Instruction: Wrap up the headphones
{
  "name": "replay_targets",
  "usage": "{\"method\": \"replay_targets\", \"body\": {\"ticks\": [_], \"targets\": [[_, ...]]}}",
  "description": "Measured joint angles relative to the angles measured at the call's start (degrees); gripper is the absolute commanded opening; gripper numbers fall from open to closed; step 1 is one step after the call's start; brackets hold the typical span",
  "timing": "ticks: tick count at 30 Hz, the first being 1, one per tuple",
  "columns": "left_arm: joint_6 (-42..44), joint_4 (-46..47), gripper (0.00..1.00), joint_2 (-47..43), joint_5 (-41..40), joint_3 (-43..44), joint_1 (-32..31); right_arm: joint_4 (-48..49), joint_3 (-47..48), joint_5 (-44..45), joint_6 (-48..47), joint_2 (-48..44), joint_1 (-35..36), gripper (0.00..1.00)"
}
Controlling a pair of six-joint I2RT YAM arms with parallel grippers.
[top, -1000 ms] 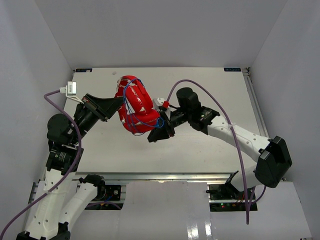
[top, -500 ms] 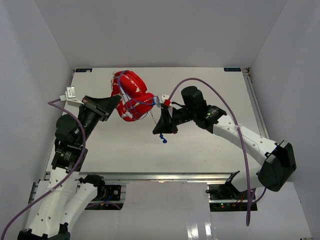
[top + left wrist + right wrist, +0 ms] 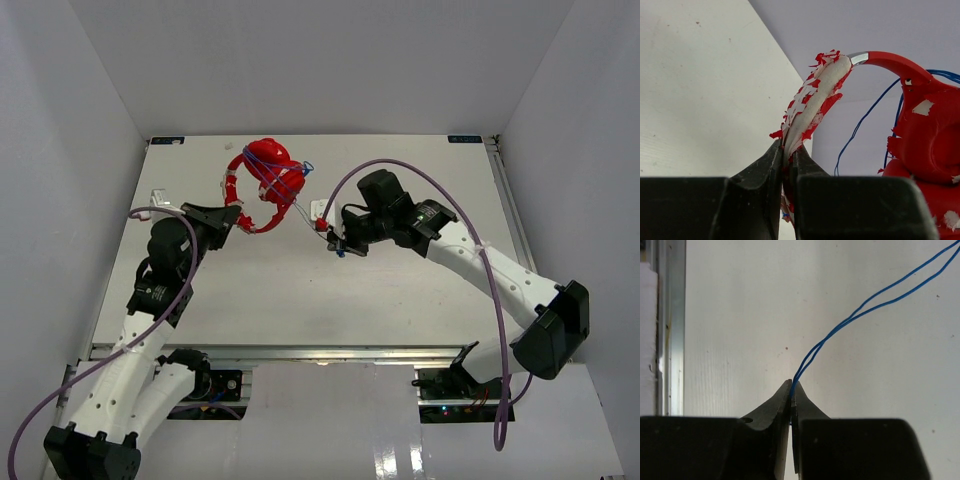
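The left gripper is clamped on the headband of the red headphones, its jaws pinched onto padding whose red skin is flaking off white foam. The right gripper, off to the right of the headphones, has its jaws together on the thin blue cord, which leaves the tips as two strands running side by side.

From above, the headphones sit at the far side of the table, with the left gripper at their near-left edge and the right gripper near and to the right of them. Blue turns of cord already cross the earcups.

The step in hand looks like laying another turn. It calls for the left arm to act as a steady anchor while the right carries the cord around the headphones under light tension. Pulled too hard, the thin cord could slip from the jaws, or the headband could drag out over its crumbling padding.

The left wrist view best shows that peeling surface and the exact bite. The right wrist view best shows the cord doubled, though the headphones are out of its frame. Only the top view places both arms against the headphones.
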Motion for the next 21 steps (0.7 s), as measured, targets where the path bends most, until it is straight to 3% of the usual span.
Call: {"method": "replay_targets", "body": {"ticks": [7, 13, 21], "targets": [[1.47, -0.18, 0.0, 1.4, -0.86, -1.54, 0.0, -8.19, 8.34, 8.6, -10.95, 1.69, 6.23, 0.08], [3.54, -1.13, 0.0, 4.65, -0.83, -3.55, 0.0, -11.21, 9.71, 22.36, -19.54, 3.38, 17.15, 0.08], [8.35, -4.23, 0.0, 9.26, -0.5, -6.32, 0.0, -14.18, 12.12, 39.29, -25.77, 7.49, 22.21, 0.08]]}}
